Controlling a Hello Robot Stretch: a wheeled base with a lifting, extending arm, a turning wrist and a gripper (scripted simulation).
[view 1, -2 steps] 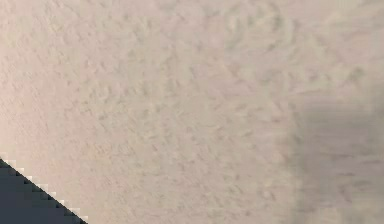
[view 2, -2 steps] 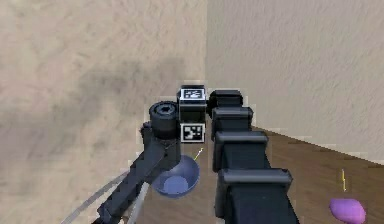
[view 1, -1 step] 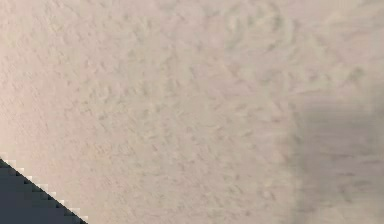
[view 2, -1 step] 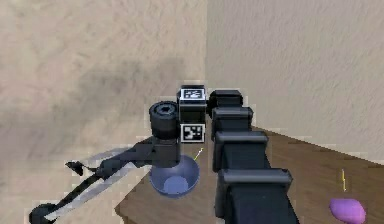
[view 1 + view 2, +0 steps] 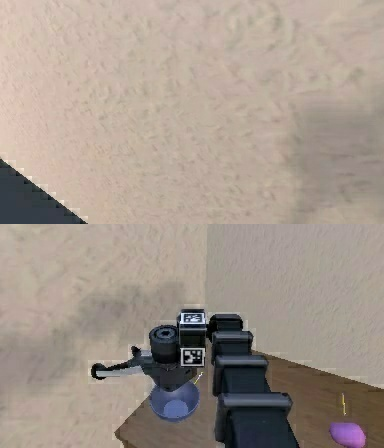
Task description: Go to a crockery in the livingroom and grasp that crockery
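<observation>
At the near corner of a brown wooden tabletop [image 5: 310, 394] sits a pale blue, translucent, rounded dish [image 5: 178, 406], close by the dark body of the gripper [image 5: 100, 373]. I cannot tell whether the gripper holds anything. Its thin fingers reach toward the arm side view's left, before a rough beige wall [image 5: 80, 284]. A small purple rounded lump [image 5: 348, 432] lies on the table well apart from the dish.

Arm side view: bluish rounded vessel [image 5: 176, 407], upper part hidden behind the gripper [image 5: 102, 373]; cannot tell whether the gripper holds anything. Purple blob [image 5: 348, 432] at 5 o'clock is cut by the bottom edge, and the yellow fleck [image 5: 343, 404] at its 12 is too small to name. Forward view, 7 o'clock: dark blue wedge [image 5: 25, 200], cut off at the corner.
</observation>
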